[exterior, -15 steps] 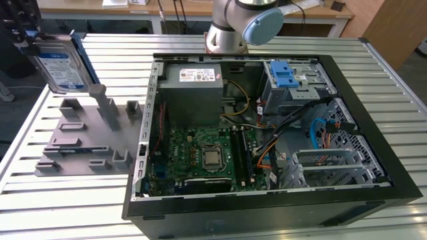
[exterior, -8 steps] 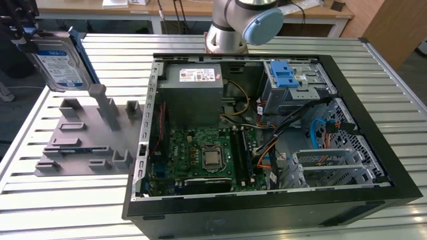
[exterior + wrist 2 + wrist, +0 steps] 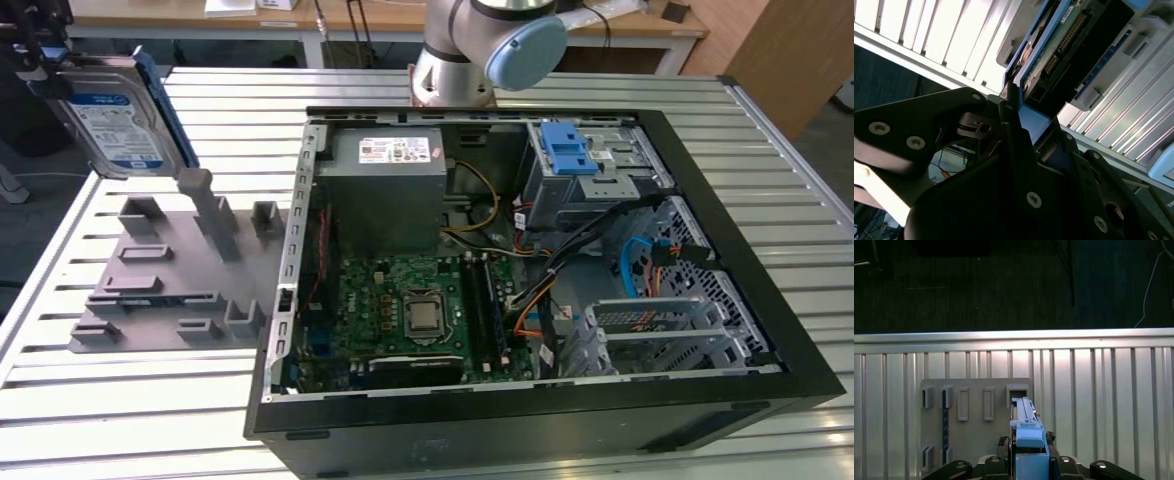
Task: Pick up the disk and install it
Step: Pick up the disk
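1. Slatted alu desk [image 3: 134,420], wooden benches behind; robot arm [image 3: 481,45] at far edge.
2. Black PC case [image 3: 534,430], side panel off, lying flat, centre to the exterior view's right. Contents: grey PSU [image 3: 387,190], green motherboard [image 3: 400,300], drive cage [image 3: 587,170] w/ blue latch.
3. Grey slotted stand [image 3: 160,290] on desk, just beside case, at the exterior view's left.
4. Disk [image 3: 118,125]: silver, blue/white label, blue bracket. Raised off desk, on edge, label facing camera, above stand's far end; well apart from drive cage.
5. End effector [image 3: 1029,125]: black fingers closed tight on disk's blue bracket end, per second wrist view.
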{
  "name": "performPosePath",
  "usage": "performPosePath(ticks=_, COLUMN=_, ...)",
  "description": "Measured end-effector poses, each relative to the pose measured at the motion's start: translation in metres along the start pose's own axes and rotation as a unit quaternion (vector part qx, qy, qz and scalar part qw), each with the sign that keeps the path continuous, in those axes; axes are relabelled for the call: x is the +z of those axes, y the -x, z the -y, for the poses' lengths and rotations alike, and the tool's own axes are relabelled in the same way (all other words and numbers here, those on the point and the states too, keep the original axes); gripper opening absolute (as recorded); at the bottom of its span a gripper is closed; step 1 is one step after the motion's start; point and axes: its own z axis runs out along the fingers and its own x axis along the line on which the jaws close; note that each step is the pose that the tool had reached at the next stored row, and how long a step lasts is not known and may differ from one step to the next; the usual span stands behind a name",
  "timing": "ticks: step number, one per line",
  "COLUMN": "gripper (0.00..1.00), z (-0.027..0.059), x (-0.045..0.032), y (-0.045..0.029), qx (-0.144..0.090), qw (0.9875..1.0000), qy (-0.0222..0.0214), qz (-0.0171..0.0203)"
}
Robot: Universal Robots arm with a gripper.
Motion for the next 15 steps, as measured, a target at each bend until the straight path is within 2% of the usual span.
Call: performPosePath(ticks=15, gripper=0.36, z=-0.0002, x=-0.0148, y=0.0003, qx=0.000, qw=1.0000, qy=0.0000, qz=0.0000)
